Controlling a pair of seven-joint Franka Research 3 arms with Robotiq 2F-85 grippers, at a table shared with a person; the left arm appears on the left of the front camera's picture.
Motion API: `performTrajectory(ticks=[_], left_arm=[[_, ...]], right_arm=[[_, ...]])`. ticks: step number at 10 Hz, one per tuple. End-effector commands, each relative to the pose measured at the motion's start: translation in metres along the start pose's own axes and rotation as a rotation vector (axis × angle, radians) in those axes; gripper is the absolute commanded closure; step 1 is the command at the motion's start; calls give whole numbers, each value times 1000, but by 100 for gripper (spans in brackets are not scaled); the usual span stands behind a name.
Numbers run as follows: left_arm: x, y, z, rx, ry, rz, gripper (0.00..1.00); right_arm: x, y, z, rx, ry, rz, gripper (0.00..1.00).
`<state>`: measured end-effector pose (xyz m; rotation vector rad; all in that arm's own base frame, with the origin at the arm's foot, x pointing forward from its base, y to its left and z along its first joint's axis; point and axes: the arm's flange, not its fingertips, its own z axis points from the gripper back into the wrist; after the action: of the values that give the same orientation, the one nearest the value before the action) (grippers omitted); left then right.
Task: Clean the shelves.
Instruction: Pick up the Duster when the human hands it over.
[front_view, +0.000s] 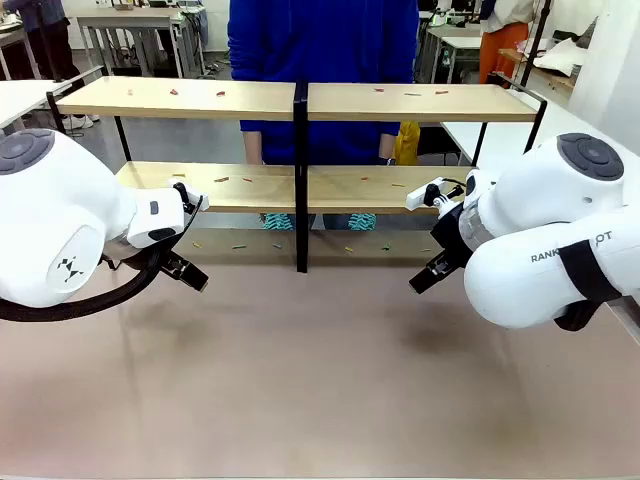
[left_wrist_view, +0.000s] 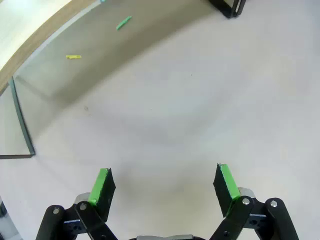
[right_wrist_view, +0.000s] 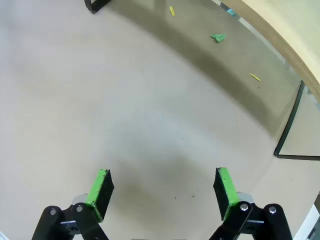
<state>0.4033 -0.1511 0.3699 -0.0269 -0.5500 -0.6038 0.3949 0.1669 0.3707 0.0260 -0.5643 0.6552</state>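
Progress: not started, I'd judge | shelves (front_view: 200, 98): coloured scraps (front_view: 173, 91) across boards, counter (front_view: 300, 400) beneath too | left jaws, right jaws: wide apart, empty

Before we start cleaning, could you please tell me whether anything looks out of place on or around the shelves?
Yes: small coloured scraps lie scattered on both tiers of the shelves and on the table beneath them; nothing looks askew or damaged.
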Motion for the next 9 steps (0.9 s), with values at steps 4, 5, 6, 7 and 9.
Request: performTrajectory(ticks=[4, 5, 6, 7, 9], left_arm=[[0, 0, 0, 0, 0, 0, 0], [0, 0, 0, 0, 0, 0, 0], [0, 0, 0, 0, 0, 0, 0], [0, 0, 0, 0, 0, 0, 0], [0, 0, 0, 0, 0, 0, 0]], right_arm=[[0, 0, 0, 0, 0, 0, 0], [0, 0, 0, 0, 0, 0, 0], [0, 0, 0, 0, 0, 0, 0], [0, 0, 0, 0, 0, 0, 0], [0, 0, 0, 0, 0, 0, 0]])
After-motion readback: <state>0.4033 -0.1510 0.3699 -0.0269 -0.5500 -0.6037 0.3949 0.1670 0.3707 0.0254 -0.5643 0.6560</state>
